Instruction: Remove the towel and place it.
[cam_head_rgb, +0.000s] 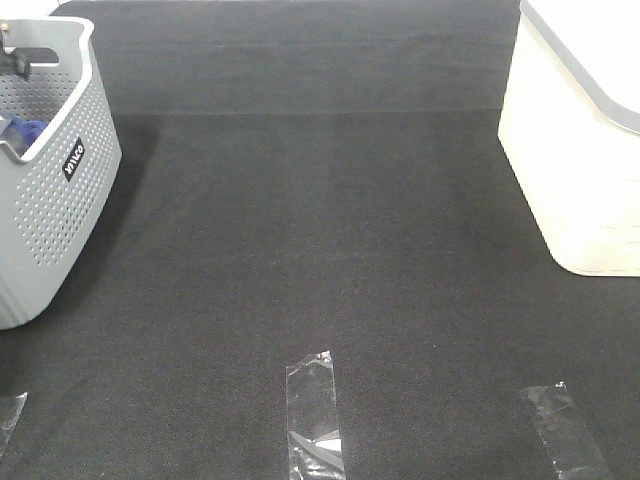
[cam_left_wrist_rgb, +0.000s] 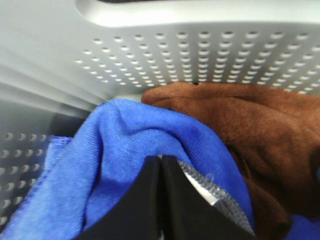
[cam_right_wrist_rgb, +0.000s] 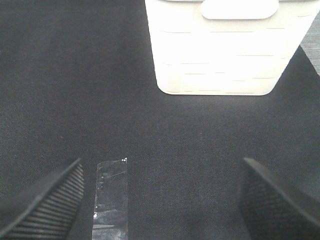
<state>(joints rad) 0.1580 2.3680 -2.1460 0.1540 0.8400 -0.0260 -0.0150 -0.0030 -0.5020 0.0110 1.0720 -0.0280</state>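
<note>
In the left wrist view my left gripper (cam_left_wrist_rgb: 161, 167) is down inside the grey basket (cam_left_wrist_rgb: 210, 45). Its black fingers (cam_left_wrist_rgb: 142, 200) are shut together, tips against a fold of the bright blue cloth (cam_left_wrist_rgb: 125, 145). The towel's edge is pinched between them. Just beside the fingers, a small grey stitched edge of the towel (cam_left_wrist_rgb: 214, 192) peeks out from under the blue cloth. The rest of the towel is hidden. My right gripper (cam_right_wrist_rgb: 160, 200) hangs open over the black mat, holding nothing.
A brown cloth (cam_left_wrist_rgb: 250, 130) lies in the basket against its perforated wall. The grey basket (cam_head_rgb: 50, 200) stands at the mat's left edge, with blue cloth (cam_head_rgb: 28, 130) showing inside. A white bin (cam_head_rgb: 580, 150) stands at the right. Clear tape strips (cam_head_rgb: 312, 410) mark the front.
</note>
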